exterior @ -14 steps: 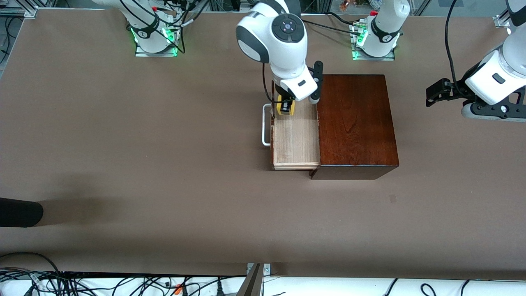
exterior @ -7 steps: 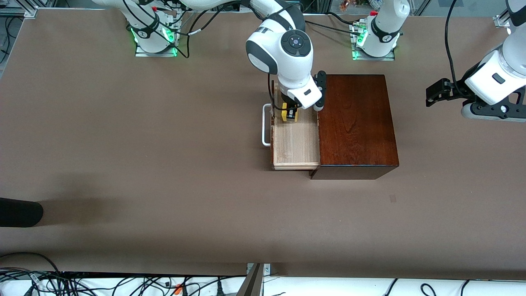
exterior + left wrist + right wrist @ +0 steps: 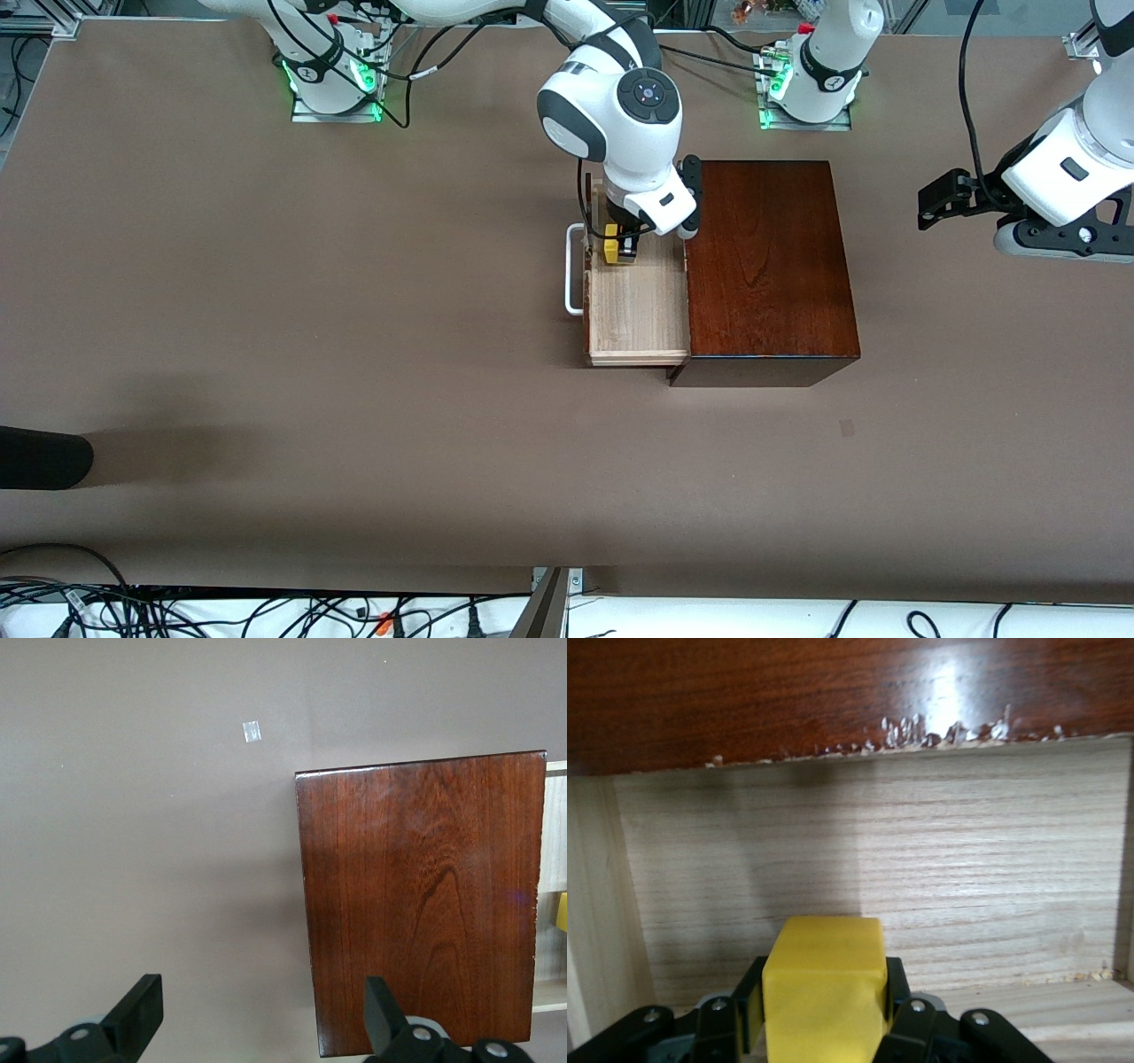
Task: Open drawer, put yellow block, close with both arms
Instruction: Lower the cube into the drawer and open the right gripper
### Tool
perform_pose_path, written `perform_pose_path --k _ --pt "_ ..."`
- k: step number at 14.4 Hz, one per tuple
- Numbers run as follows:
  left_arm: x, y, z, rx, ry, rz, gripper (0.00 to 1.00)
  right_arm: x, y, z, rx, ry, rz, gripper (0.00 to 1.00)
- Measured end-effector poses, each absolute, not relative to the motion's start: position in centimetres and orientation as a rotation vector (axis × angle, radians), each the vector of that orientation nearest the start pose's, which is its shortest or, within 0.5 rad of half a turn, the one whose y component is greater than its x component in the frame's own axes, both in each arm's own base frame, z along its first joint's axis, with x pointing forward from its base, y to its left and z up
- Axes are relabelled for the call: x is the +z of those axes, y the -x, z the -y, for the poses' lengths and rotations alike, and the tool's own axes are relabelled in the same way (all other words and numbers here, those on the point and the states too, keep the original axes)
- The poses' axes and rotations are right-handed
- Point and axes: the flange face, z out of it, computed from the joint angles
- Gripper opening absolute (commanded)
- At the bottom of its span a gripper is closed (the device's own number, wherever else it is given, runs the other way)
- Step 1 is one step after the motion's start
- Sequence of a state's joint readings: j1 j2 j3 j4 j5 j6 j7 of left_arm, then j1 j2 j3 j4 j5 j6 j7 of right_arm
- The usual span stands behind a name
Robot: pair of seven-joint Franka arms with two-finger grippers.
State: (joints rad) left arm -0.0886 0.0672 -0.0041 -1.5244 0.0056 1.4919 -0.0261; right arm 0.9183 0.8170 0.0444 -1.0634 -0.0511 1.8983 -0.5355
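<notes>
The drawer (image 3: 640, 306) stands pulled out of the dark wooden box (image 3: 766, 266), its white handle (image 3: 574, 270) toward the right arm's end of the table. My right gripper (image 3: 620, 245) is low over the drawer's end nearest the robot bases, shut on the yellow block (image 3: 610, 249). In the right wrist view the yellow block (image 3: 824, 988) sits between the black fingers (image 3: 751, 992), just above the drawer's pale floor (image 3: 877, 868); I cannot tell whether they touch. My left gripper (image 3: 930, 199) waits open beside the box, over bare table. In the left wrist view its fingers (image 3: 135, 1017) stand wide apart, one by the box (image 3: 421, 904).
A small pale mark (image 3: 847, 428) lies on the brown table nearer the front camera than the box. A dark rounded object (image 3: 44, 456) juts in at the table's edge at the right arm's end. Cables run along the front edge.
My right arm has come down and shifted slightly toward the box, carrying the yellow block lower into the drawer. The left arm has not moved.
</notes>
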Motion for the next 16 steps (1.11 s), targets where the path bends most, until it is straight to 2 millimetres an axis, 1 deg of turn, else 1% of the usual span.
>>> perform_pose_path --k 9,10,11,14,15,16 --pt "60.2 -56.4 5.3 0.155 3.125 -0.106 1.00 32.3 -44.9 -62.0 0.019 2.301 2.187 0.44" --pt "60.2 -56.4 5.3 0.155 3.125 -0.106 1.00 32.2 -44.9 -62.0 0.020 2.301 2.188 0.45" --pt "60.2 -56.4 5.3 0.155 3.125 -0.106 1.00 32.2 -44.8 -62.1 0.021 2.299 2.190 0.49" --pt "60.2 -56.4 5.3 0.155 3.125 -0.106 1.00 32.1 -44.5 -62.2 0.027 2.296 2.197 0.68" --pt "60.2 -56.4 5.3 0.155 3.125 -0.106 1.00 32.1 -44.4 -62.3 0.028 2.295 2.199 1.00" --pt "60.2 -56.4 5.3 0.155 3.125 -0.106 1.00 32.0 -44.3 -62.3 0.030 2.293 2.201 1.00"
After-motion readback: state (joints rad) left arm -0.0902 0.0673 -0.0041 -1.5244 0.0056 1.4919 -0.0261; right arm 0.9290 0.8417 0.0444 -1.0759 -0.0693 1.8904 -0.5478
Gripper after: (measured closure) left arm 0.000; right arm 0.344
